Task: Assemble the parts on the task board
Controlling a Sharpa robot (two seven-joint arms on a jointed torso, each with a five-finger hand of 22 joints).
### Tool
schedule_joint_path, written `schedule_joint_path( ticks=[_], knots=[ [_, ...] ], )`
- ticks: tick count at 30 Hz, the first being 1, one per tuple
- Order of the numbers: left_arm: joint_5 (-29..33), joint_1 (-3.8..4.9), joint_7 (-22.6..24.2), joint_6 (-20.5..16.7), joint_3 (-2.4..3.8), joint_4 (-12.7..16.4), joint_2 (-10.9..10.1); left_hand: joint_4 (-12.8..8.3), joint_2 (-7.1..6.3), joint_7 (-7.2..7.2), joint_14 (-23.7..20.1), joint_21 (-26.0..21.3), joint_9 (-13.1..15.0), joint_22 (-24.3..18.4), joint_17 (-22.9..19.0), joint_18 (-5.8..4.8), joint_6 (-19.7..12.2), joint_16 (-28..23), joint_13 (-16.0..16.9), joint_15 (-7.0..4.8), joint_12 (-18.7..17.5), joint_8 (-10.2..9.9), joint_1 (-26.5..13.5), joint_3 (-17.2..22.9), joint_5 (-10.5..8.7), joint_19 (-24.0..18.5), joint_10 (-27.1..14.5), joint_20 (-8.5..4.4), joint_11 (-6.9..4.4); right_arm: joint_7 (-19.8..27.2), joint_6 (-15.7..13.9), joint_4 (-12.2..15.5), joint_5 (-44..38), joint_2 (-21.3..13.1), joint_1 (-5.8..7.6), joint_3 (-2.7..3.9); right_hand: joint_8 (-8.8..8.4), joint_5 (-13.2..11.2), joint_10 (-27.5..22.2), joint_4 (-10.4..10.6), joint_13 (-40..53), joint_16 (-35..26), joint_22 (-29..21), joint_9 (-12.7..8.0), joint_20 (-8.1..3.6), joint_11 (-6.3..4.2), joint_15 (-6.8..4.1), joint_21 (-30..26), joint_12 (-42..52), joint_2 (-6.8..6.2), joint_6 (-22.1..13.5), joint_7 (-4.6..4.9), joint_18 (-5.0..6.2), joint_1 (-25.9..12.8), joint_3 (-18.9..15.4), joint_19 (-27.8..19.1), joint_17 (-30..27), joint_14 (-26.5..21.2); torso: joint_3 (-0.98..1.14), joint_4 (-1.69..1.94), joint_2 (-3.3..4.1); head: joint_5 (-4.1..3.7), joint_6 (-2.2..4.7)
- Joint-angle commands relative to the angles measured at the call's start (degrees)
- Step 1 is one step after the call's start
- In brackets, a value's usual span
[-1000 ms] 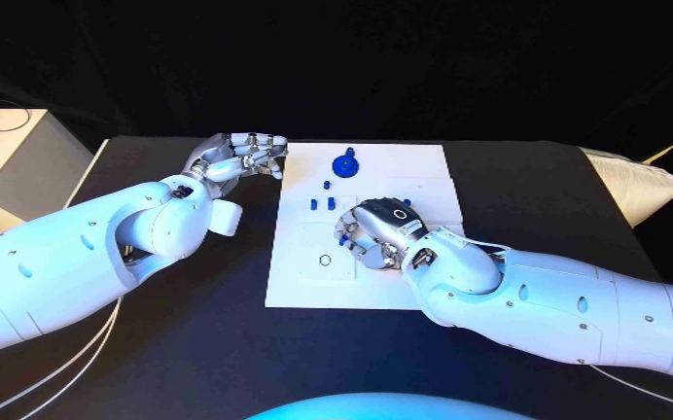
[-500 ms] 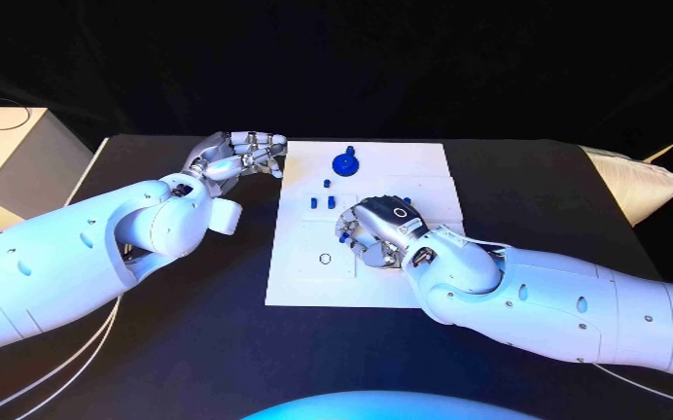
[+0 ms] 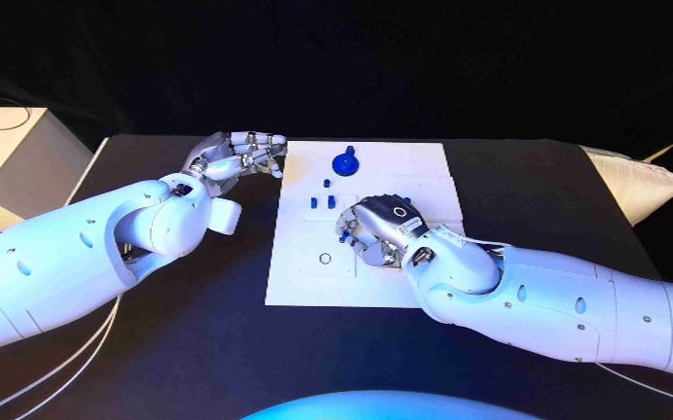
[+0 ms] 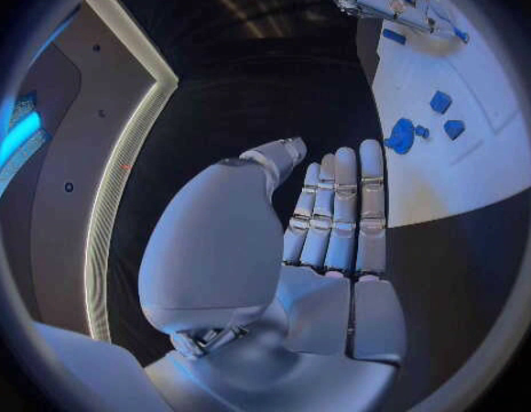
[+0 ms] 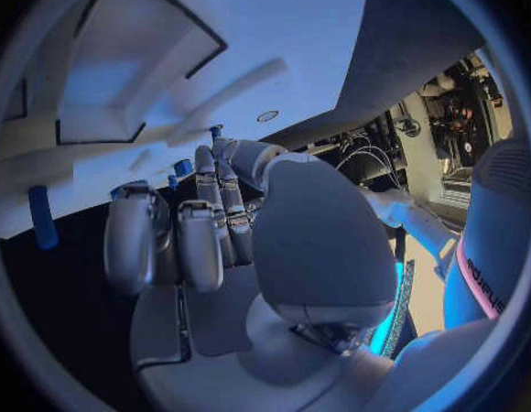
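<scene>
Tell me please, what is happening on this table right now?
A two-armed robot is assembling small blue parts on the white task board. Its right robot hand is lowered over the middle of the board, fingers curled down among the parts; it appears to hold a small blue one. The left robot hand hovers beside the board's far left corner, holding nothing. A larger round blue part and several small blue pieces lie on the board.

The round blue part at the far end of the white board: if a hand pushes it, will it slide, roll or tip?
The round blue part looks flat and disc-like, so it would probably slide rather than roll. It seems small and thin, so likely light. The task board looks smooth, so a nudge may send it skidding.
</scene>
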Motion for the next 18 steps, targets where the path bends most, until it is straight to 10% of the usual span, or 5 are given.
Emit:
schedule_joint_path(
  ticks=[1,18],
  knots=[
    [0.30,0.01,0.16,0.60,0.05,0.12,0.04,-0.04,-0.03,0.15,0.37,-0.25,-0.10,-0.05,-0.08,0.70,-0.38,-0.20,-0.09,0.10,-0.22,-0.40,0.39,-0.39,0.03,0.34,-0.48,0.10,0.08,-0.66,0.39,-0.17,-1.59,0.10,-0.05,0.00,0.25,0.15,2.24,-0.23,0.06,0.08,4.46,0.04,-0.41,-1.76,-0.24,-0.23,0.20,0.60,0.27,-0.05,-0.49,0.04,-0.07,1.80,3.44,3.56,-0.02,0.02,0.00,-0.02,0.00],
    [0.30,0.01,0.07,0.50,0.05,0.27,-0.16,-0.04,-0.03,0.15,0.37,-0.25,-0.10,-0.05,-0.08,0.70,-0.38,-0.20,-0.09,0.10,-0.22,-0.40,0.39,-0.39,0.03,0.34,-0.48,0.10,0.08,0.44,5.30,-1.31,-1.10,1.27,-0.05,-0.03,0.26,0.17,2.30,-0.33,0.01,0.10,4.51,0.12,-0.42,-1.74,-0.23,-0.17,0.18,0.56,0.29,-0.02,-0.51,-0.19,-0.02,1.82,3.45,3.57,-0.07,0.03,0.01,0.35,-0.56]
  ],
)
